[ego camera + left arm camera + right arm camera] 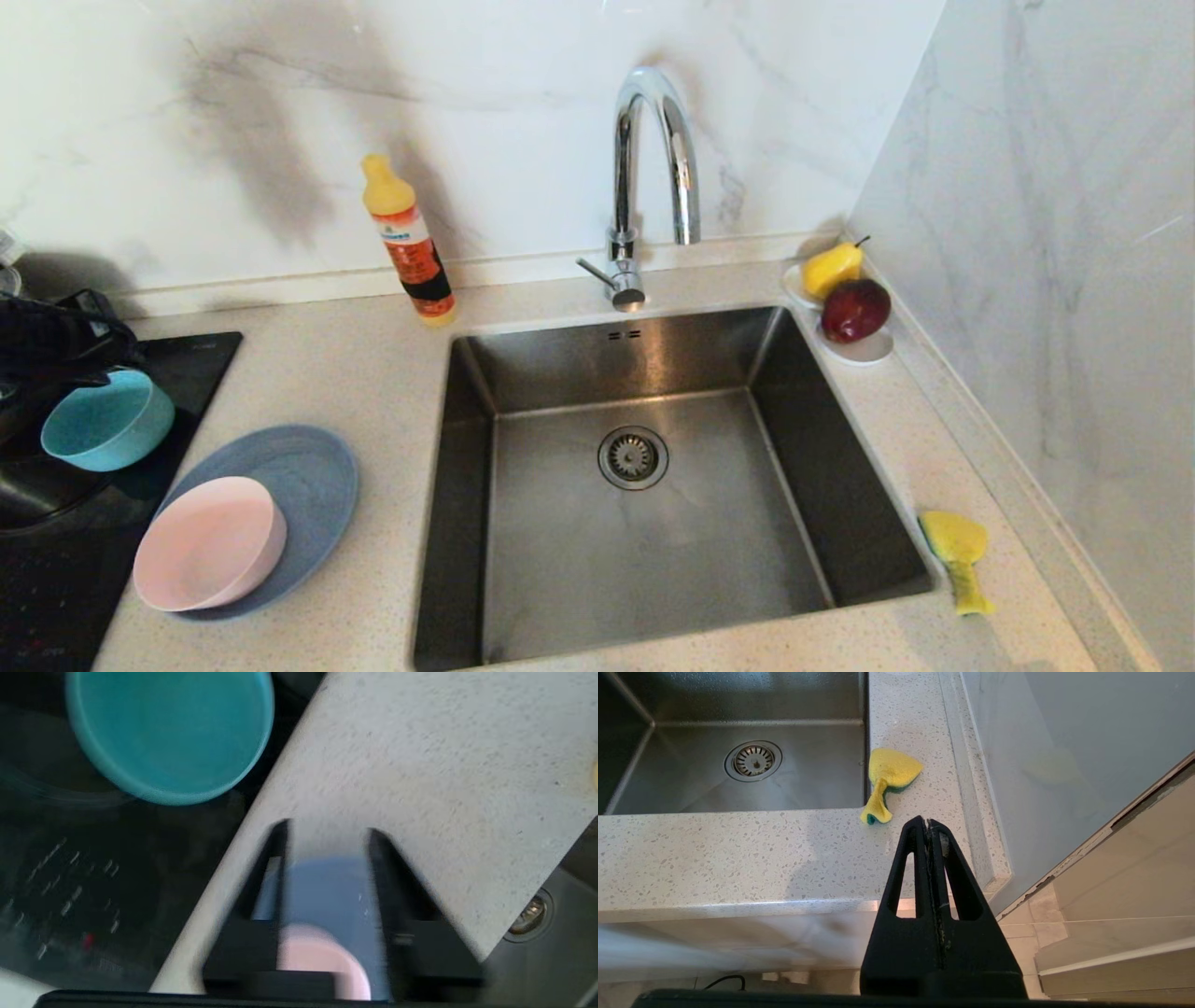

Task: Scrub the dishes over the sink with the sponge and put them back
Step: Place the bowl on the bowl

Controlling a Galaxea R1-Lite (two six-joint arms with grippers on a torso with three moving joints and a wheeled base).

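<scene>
Closest to the head camera, the pink bowl sits on the slate-blue plate, on the worktop left of the sink; the teal bowl stands tilted on the black hob, apart from the other 2, its lower side hidden. All 3 dishes look stiff, smooth and light, probably plastic or melamine, slippery once wet, so each rim looks like the best place to pinch; the plate lies flat and would need an edge lifted first. Over on the worktop to the right of the sink, the sponge lies soft and crumpled, pinched at its waist, and should squash easily; that narrow middle looks the natural hold. In its wrist view the left gripper has its fingers apart with nothing between them, above the plate and pink bowl, though motion blur smears the outlines. From its own camera the right gripper hangs parked in front of the counter edge, fingers pressed together, empty. In the head view only a dark mass at the left edge shows the left arm, and the right arm does not appear at all.
</scene>
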